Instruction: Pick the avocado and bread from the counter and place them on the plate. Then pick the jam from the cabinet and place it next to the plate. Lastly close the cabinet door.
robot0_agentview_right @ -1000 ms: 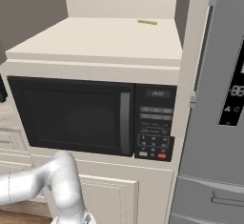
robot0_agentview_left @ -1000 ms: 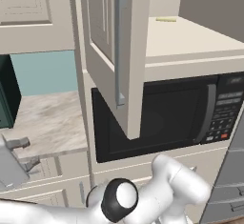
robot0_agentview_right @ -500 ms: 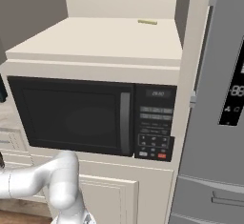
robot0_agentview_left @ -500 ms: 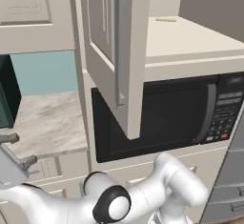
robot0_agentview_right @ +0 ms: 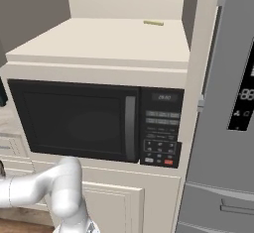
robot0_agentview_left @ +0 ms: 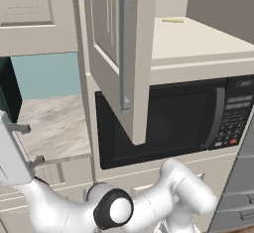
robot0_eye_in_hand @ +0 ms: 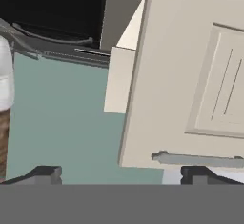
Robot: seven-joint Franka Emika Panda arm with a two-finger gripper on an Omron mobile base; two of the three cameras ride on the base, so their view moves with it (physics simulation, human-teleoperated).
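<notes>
The gripper (robot0_eye_in_hand: 119, 173) is wide open and holds nothing, and the door (robot0_eye_in_hand: 190, 75) with its handle (robot0_eye_in_hand: 200, 159) is still well away from it.

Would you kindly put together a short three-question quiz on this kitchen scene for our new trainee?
1. True or false: the cabinet door stands open.
2. What sits directly under the cabinet shelf? A) sink B) microwave C) plate
3. In the hand view, are the gripper jaws apart or together?

Key: 1 true; 2 B; 3 apart, with nothing between them.
</notes>
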